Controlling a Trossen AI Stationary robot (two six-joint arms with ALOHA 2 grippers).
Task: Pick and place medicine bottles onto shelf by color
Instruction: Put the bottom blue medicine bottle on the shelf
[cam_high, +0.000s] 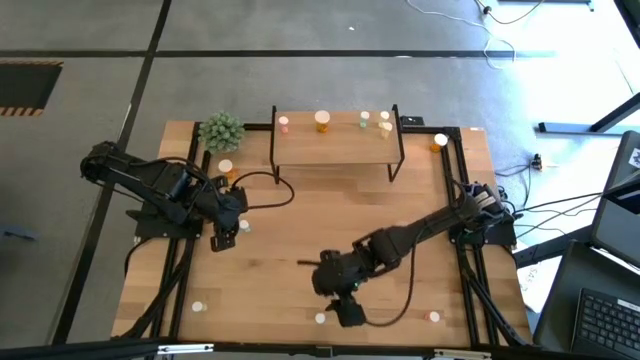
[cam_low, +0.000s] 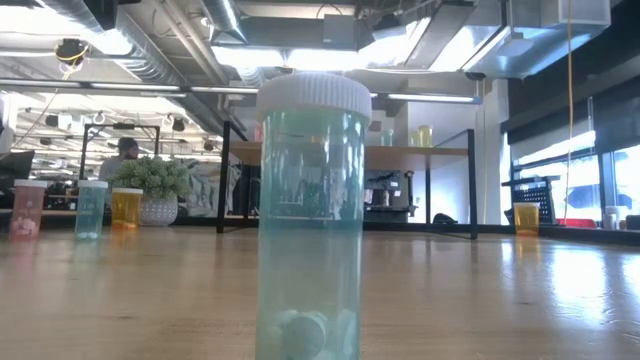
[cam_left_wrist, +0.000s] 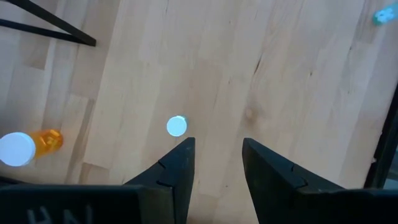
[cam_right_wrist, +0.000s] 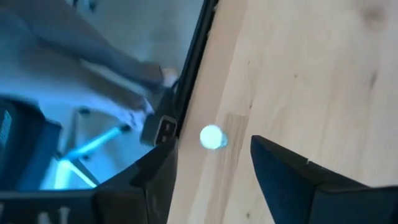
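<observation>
The shelf (cam_high: 335, 140) stands at the far middle of the table, with a pink, an orange (cam_high: 323, 121) and pale green medicine bottles (cam_high: 384, 123) upright on top. More bottles stand scattered on the tabletop. My right gripper (cam_right_wrist: 211, 171) hovers open near the table's near edge, above a white-capped pale green bottle (cam_right_wrist: 211, 137) that shows beyond its fingertips. The same bottle (cam_low: 312, 220) fills the middle of the low view. My left gripper (cam_left_wrist: 214, 155) hangs open at the table's left, over a white-capped bottle (cam_left_wrist: 176, 126), with an orange bottle (cam_left_wrist: 25, 146) nearby.
A spiky potted plant (cam_high: 221, 131) stands left of the shelf. Loose bottles stand near the near edge (cam_high: 198, 307), (cam_high: 433, 316) and at the far right (cam_high: 440, 141). Black frame rails (cam_high: 455, 200) and a cable (cam_high: 275, 190) run along the table.
</observation>
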